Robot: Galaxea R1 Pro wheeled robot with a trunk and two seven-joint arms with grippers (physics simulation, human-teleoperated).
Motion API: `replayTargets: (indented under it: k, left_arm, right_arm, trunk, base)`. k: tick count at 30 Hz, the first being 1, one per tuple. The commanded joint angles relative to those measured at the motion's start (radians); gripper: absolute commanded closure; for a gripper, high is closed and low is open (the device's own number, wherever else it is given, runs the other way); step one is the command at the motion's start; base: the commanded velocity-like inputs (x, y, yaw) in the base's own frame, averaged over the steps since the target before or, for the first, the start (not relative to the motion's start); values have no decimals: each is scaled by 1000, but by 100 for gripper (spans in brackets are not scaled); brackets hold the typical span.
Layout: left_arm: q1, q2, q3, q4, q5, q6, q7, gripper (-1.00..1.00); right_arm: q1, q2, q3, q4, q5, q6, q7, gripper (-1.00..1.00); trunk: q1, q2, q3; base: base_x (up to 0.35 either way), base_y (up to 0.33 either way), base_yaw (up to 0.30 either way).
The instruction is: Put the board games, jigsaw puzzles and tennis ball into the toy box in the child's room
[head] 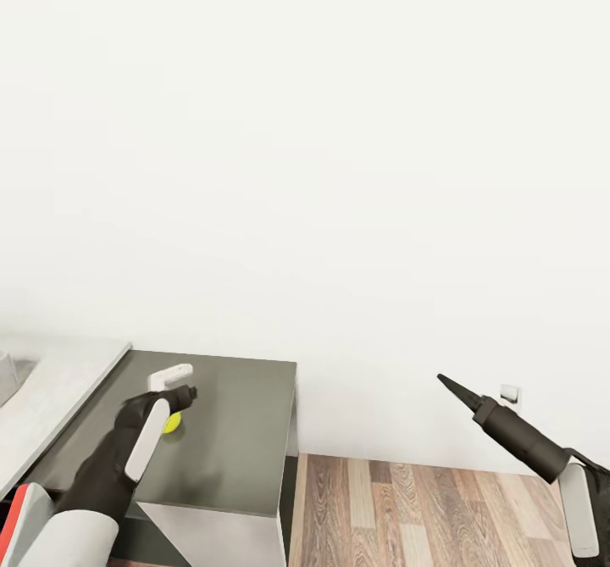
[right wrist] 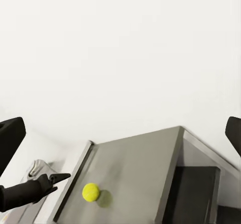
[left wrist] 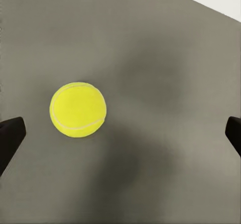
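Note:
The tennis ball (head: 172, 422), small and yellow-green, lies on the dark-grey cabinet section (head: 241, 431) of the table, which joins the white top (head: 51, 397). My left gripper (head: 182, 397) hangs just above the ball, pointing down. In the left wrist view its fingers (left wrist: 11, 133) stand wide apart, so it is open, and the ball (left wrist: 78, 109) lies between them nearer one side. My right gripper (head: 451, 386) is open in the air over the floor, far right of the cabinet, holding nothing. A light-grey corner at the left edge looks like the toy box (head: 5, 376).
A plain white wall fills the view behind the table. Wood-plank floor (head: 424, 508) lies to the right of the cabinet. The right wrist view shows the ball (right wrist: 91, 192) and the cabinet's right edge (right wrist: 168, 184).

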Motion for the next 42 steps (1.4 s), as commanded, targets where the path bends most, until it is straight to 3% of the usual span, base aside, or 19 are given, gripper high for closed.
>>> replayTargets:
  k: [1, 12, 22, 37, 42]
  left_arm:
    - [-12, -1, -6, 21, -5, -1, 9, -100]
    - [-37, -3, -19, 104, -30, -103, 23, -100]
    - [-81, -6, -21, 240, -35, -213, 127, -100]
    - [-88, -13, -26, 260, -37, -236, 157, -100]
    - [-88, -14, -73, 260, -38, -236, 158, -100]
  right_arm:
    - [-1, 0, 3, -1, -4, 6, -4, -100]
    - [-1, 0, 8, -4, -4, 6, -13, -100]
    - [-1, 0, 10, -9, -4, 6, -13, -100]
    - [-1, 0, 10, -8, -4, 8, -15, -100]
    - [-1, 0, 10, -8, -4, 8, -15, -100]
  trunk:
    - [1, -2, -2]
    - [1, -2, -2]
    - [1, -2, -2]
    - [1, -2, -4]
    - [1, -2, -8]
  base:
    - [0, 0, 0]
    - [0, 0, 0]
    - [0, 0, 0]
    - [0, 0, 0]
    - [0, 0, 0]
